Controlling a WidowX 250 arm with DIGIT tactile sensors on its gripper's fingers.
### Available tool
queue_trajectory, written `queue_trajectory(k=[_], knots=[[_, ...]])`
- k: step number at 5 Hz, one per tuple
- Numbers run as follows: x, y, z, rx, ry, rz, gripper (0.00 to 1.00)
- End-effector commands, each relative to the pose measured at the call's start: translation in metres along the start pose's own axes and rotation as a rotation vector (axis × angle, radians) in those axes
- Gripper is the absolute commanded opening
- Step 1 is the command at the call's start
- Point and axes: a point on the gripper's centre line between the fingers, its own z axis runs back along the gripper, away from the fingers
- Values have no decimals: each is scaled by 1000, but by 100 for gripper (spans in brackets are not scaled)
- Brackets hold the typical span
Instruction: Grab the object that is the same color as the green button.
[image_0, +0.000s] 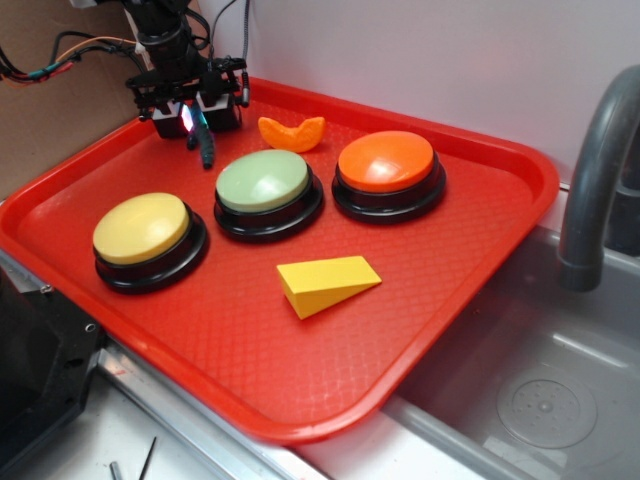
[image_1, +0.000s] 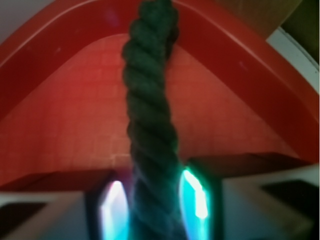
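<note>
— Tray first: what is on it?

— Red plastic tray (image_0: 440, 330) beside a steel sink basin (image_0: 560, 390) with a grey faucet (image_0: 595, 190). Three dome buttons on black bases sit in a row across the tray: yellow button (image_0: 142, 228) nearest the front left, green button (image_0: 263, 181) in the middle, orange button (image_0: 386, 161) to the right. A yellow wedge (image_0: 327, 284) lies in front of the green and orange buttons. An orange curved piece (image_0: 291, 132) lies behind the green button, near the tray's far rim.

— Gripper position?

— Gripper (image_0: 196, 118) is at the far left corner of the tray, well behind the yellow and green buttons, pointing down.

— And the green rope?

— Dark green braided rope (image_1: 150, 130) sits directly between the fingers (image_1: 196, 197). In the wrist view it fills the gap, with a lit finger pad on each side. In the exterior view its free end hangs below the fingertips, towards the tray floor; contact with the floor cannot be determined.

— Gripper state?

— Closing onto the rope, not yet gripping it.
</note>
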Motion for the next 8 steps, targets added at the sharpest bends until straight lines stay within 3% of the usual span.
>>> queue_trajectory(k=[1, 2, 4, 5, 6, 8], knots=[[5, 8, 19, -24, -34, -15, 0], [0, 16, 41, 16, -43, -34, 0], [0, 26, 109, 31, -63, -45, 0], [-5, 13, 136, 44, -38, -100, 0], [-26, 7, 162, 76, -8, -128, 0], [-55, 9, 199, -6, 29, -236, 0]])
